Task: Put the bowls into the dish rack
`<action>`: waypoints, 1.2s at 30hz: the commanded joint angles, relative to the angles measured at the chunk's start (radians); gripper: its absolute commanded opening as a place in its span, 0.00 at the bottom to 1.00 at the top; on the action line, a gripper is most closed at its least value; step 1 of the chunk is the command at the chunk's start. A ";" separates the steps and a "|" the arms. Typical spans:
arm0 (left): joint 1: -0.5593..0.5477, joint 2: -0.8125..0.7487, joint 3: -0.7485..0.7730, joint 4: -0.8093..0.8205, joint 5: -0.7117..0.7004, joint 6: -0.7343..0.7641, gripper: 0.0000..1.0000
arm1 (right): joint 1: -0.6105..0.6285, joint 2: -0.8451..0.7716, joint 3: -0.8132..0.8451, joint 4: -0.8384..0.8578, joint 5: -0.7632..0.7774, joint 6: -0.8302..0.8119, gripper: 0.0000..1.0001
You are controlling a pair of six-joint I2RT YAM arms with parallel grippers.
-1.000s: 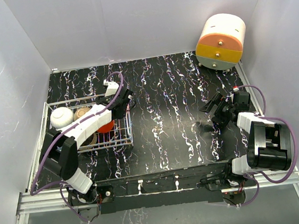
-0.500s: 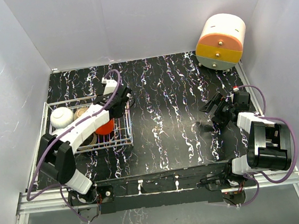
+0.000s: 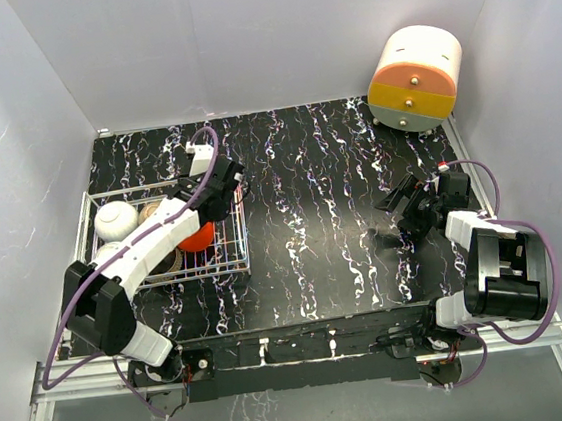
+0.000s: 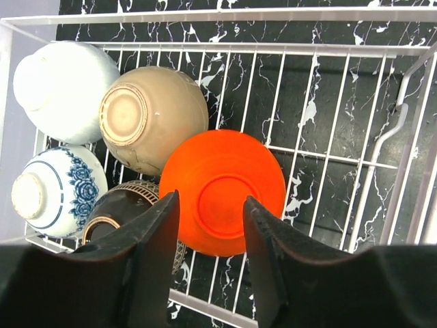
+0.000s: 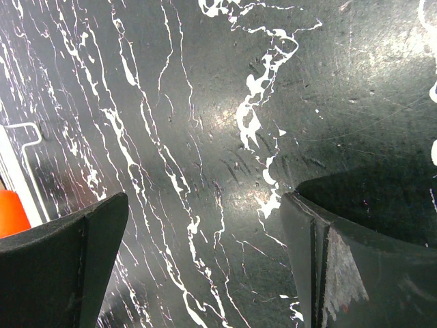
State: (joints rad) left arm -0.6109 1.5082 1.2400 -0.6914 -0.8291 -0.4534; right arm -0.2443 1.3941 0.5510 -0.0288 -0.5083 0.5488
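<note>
The white wire dish rack (image 4: 205,15) holds five upturned bowls: white (image 4: 65,89), brown/gold (image 4: 153,116), glossy red-orange (image 4: 222,184), blue-and-white (image 4: 58,191) and a dark one (image 4: 126,208) partly behind my finger. My left gripper (image 4: 212,225) is open and empty, hovering above the red-orange bowl without touching it. In the top view it (image 3: 218,185) is over the rack's (image 3: 207,275) right part, where the red-orange bowl (image 3: 199,238) shows. My right gripper (image 3: 402,204) is open and empty over bare table at the right (image 5: 205,239).
A round cream-and-orange drawer cabinet (image 3: 415,78) stands at the far right corner. White walls enclose the black marbled table on three sides. The rack sits against the left wall. A rack wire (image 5: 20,137) and an orange sliver show at the right wrist view's left edge.
My left arm has lifted away from the red-orange bowl. The right arm has not moved.
</note>
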 commanded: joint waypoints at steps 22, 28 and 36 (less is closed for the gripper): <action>-0.021 0.076 -0.088 0.029 0.018 -0.034 0.69 | 0.000 0.008 -0.026 -0.028 0.021 -0.020 0.98; -0.020 0.083 -0.095 0.030 0.004 -0.033 0.64 | -0.001 0.011 -0.028 -0.024 0.018 -0.019 0.98; -0.015 0.087 -0.129 0.031 -0.008 -0.039 0.49 | -0.001 0.008 -0.029 -0.023 0.019 -0.018 0.98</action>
State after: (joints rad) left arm -0.6296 1.5929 1.1450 -0.6449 -0.8406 -0.4805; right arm -0.2443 1.3937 0.5480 -0.0231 -0.5091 0.5488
